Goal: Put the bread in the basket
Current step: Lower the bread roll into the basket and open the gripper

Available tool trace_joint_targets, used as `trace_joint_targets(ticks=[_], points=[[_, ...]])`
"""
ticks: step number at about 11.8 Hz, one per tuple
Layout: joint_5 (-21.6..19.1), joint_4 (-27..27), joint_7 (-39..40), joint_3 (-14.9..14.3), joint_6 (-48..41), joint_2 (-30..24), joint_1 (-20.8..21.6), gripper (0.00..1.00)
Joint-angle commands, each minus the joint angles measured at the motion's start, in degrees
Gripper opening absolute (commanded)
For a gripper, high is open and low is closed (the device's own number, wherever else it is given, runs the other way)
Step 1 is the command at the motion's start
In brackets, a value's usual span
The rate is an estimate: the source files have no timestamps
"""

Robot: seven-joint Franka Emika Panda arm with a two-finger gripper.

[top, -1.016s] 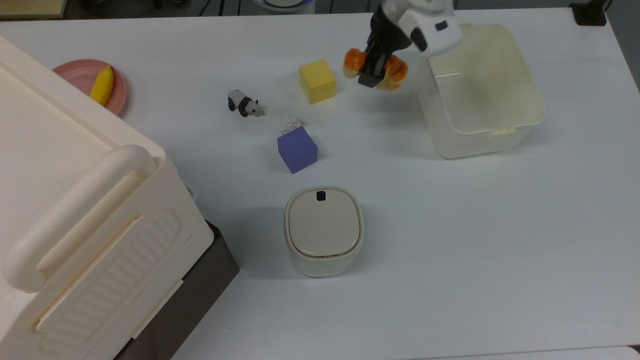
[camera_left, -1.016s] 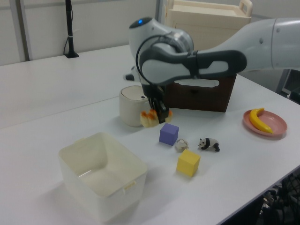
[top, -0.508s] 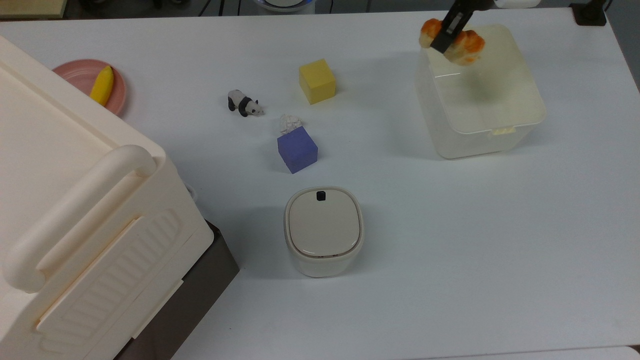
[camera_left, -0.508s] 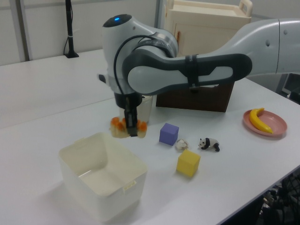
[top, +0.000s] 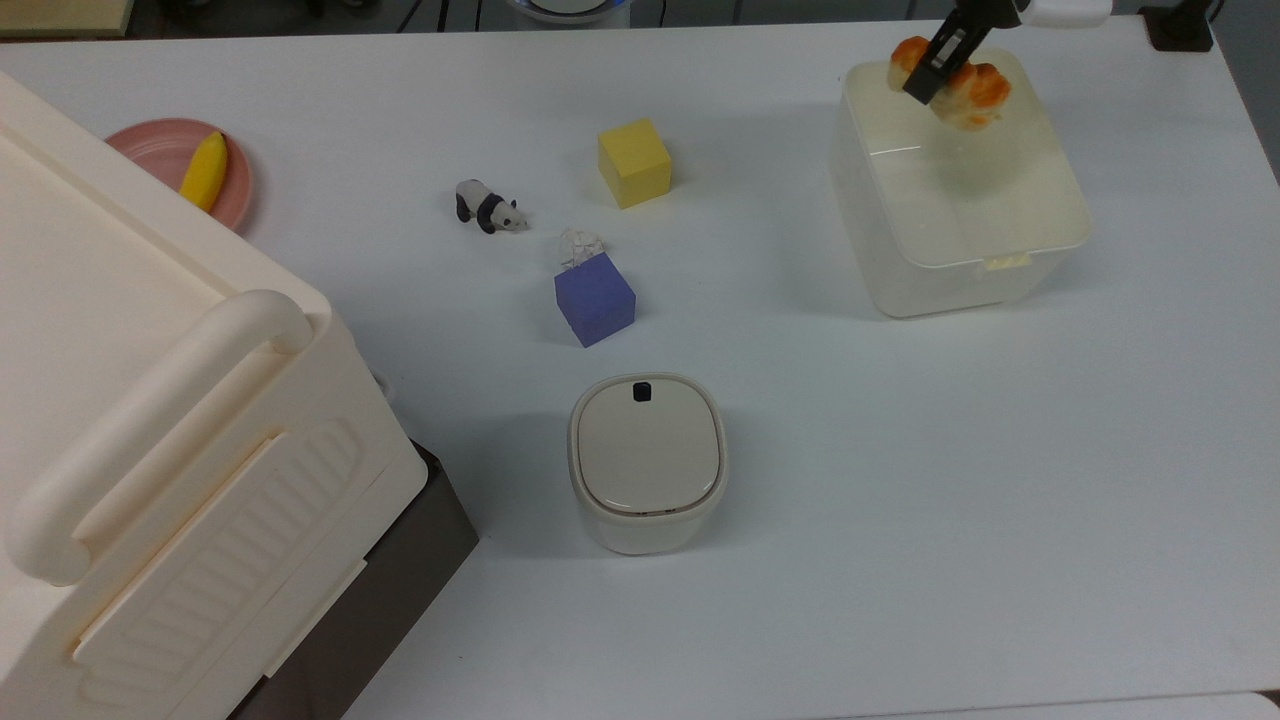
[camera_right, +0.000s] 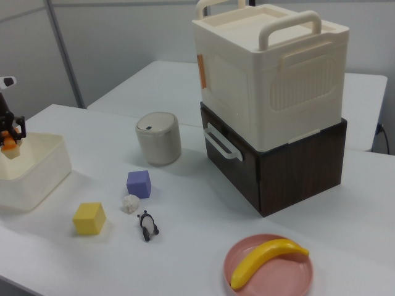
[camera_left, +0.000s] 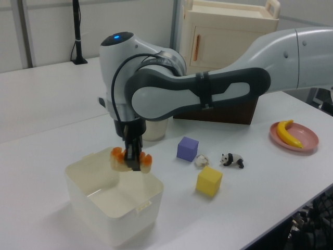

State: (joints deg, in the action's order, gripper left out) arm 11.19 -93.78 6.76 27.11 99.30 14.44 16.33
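Note:
My gripper (top: pixel 935 77) is shut on the bread (top: pixel 968 88), an orange-brown glossy loaf with pale sides, and holds it in the air over the far part of the basket (top: pixel 1000 290). The left view shows the bread (camera_left: pixel 118 158) hanging just above the open basket (camera_left: pixel 119 219), level with its rim, with the gripper (camera_left: pixel 132 158) pinching its middle. At the right view's left edge the bread (camera_right: pixel 10 147) hangs above the cream basket (camera_right: pixel 38 179), under the gripper (camera_right: pixel 9 137). The basket holds nothing.
Yellow cube (top: pixel 634 162), purple cube (top: pixel 595 298), toy panda (top: pixel 487 207) and a small white lump (top: pixel 580 244) lie mid-table. A lidded beige bin (top: pixel 646 462) stands nearer. A huge cream handled box (top: pixel 150 440) fills the top view's left, in front of a pink plate (top: pixel 235 195) with a banana (top: pixel 204 170).
The gripper has carried the bread from beside the yellow cube toward the top view's right, to over the basket's opening, and it now hangs slightly lower over the basket.

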Motion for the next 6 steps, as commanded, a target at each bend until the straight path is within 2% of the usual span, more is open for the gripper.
trace_joint_targets(ticks=[1, 3, 4, 5, 6], points=[[-1.17, -0.79, -5.96, -0.31, 3.70, 0.32, 0.98, 0.00], [-1.17, -0.70, -5.53, -0.31, 3.80, 0.50, 0.90, 0.33], [-1.17, -0.70, -5.26, -0.31, 3.80, 0.50, 0.46, 0.84], [-1.00, -0.70, -4.65, -0.31, 3.80, 0.59, 0.46, 1.00], [-1.00, -0.70, -3.51, -0.31, 3.80, 0.94, 0.54, 1.00]])
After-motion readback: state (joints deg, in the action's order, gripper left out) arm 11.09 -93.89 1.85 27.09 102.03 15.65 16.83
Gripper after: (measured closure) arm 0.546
